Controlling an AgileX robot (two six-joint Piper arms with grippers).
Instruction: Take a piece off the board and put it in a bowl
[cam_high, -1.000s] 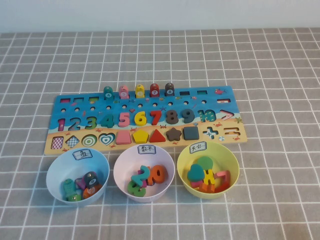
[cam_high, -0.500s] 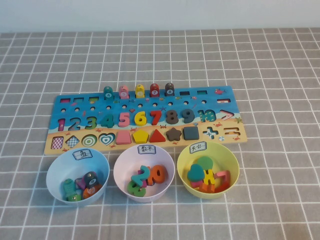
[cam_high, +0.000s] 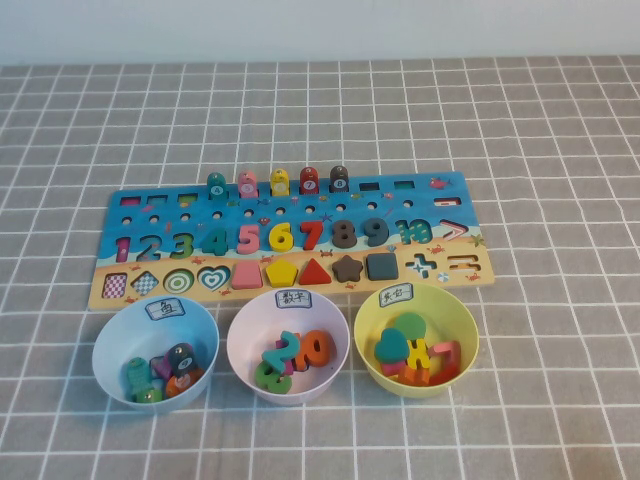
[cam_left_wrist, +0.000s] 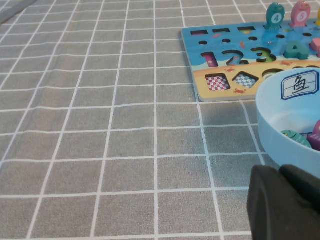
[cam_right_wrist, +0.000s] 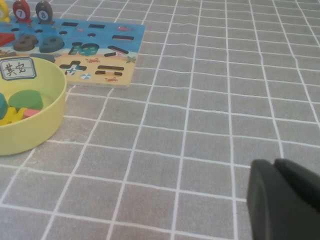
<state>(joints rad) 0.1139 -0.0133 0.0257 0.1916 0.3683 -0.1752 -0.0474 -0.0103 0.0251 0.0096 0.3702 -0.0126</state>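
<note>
Flat slate-grey square block (cam_high: 381, 266) sits on the wooden puzzle board (cam_high: 150, 212) toward the table's near edge - right gripper (cam_right_wrist: 285, 200) and left gripper (cam_left_wrist: 282, 202) parked low, can't tell finger state - pinch it flat-edged, drop into yellow-green plastic bowl (cam_high: 462, 325).

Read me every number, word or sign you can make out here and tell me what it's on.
"1 2 3 4 5 6 7 8 9 10": number pieces on the board.
">", "+", "=": cut-outs at the board's right end.
"鱼": label on the blue bowl.
"数字": label on the pink bowl.
Label on the yellow bowl: handwritten, "其它".
Fish pegs: "4", "5", "7", "8".
Left gripper, right gripper: low over the table, no markings.
</note>
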